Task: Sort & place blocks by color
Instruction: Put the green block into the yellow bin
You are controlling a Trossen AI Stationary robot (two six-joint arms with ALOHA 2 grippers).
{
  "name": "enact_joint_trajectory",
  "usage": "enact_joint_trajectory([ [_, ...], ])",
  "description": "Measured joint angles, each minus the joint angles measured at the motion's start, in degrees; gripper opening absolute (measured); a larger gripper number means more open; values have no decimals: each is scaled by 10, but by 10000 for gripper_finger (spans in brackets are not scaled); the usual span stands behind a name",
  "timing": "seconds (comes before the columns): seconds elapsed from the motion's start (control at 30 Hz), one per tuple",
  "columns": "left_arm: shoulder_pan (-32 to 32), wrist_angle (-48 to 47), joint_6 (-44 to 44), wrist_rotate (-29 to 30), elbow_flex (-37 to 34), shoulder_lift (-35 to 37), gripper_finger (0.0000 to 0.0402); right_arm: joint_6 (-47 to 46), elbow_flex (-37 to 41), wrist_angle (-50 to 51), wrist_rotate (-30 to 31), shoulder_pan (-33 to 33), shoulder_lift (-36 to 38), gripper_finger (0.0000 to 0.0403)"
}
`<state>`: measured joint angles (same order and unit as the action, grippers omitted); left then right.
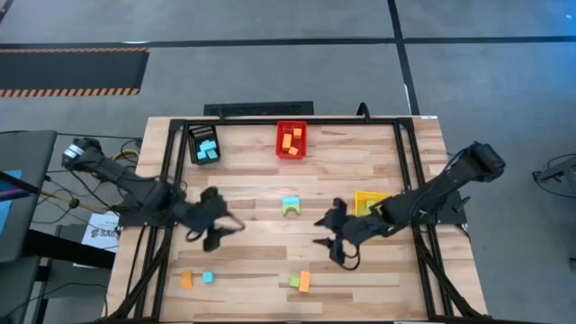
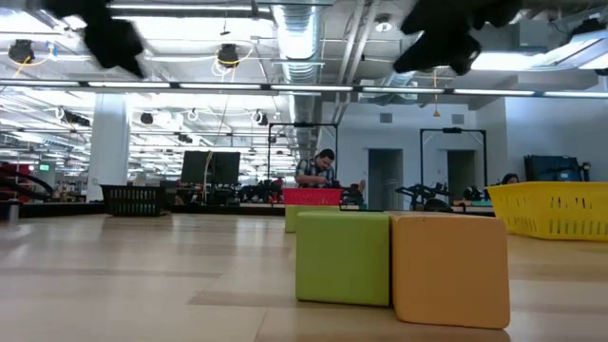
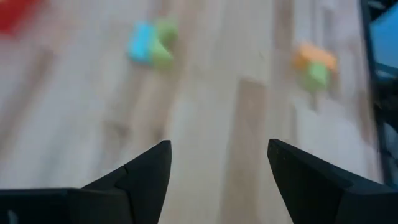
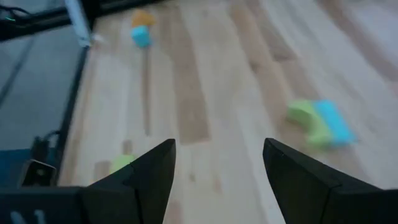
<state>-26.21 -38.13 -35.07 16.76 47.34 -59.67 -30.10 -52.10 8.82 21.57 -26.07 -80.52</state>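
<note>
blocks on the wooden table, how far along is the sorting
Partly done: orange blocks sit in the red bin and light blue ones in the black bin. Nothing is in hand; left claw and right claw hover open. Left: middle blue-green pair and two front pairs.

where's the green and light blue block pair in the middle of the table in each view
High view: the green and light blue pair lies mid-table, between both grippers.
Low view: cannot tell; the near green block and orange block fill the foreground.
Left wrist view: the pair lies far ahead.
Right wrist view: the pair lies ahead.
Shared landmark: the orange-and-green pair, also in the left wrist view.
</note>
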Motion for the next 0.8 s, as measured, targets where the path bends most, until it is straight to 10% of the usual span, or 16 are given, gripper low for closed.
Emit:
enact_joint_trajectory([
  [0.37, -217, 30, -192, 1, -38, -58, 254, 35, -83, -107, -7, -14, -146, 265],
  [0.8, -325, 79, -177, -1, -11, -246, 254, 51, -242, 18, -15, -47, -239, 265],
])
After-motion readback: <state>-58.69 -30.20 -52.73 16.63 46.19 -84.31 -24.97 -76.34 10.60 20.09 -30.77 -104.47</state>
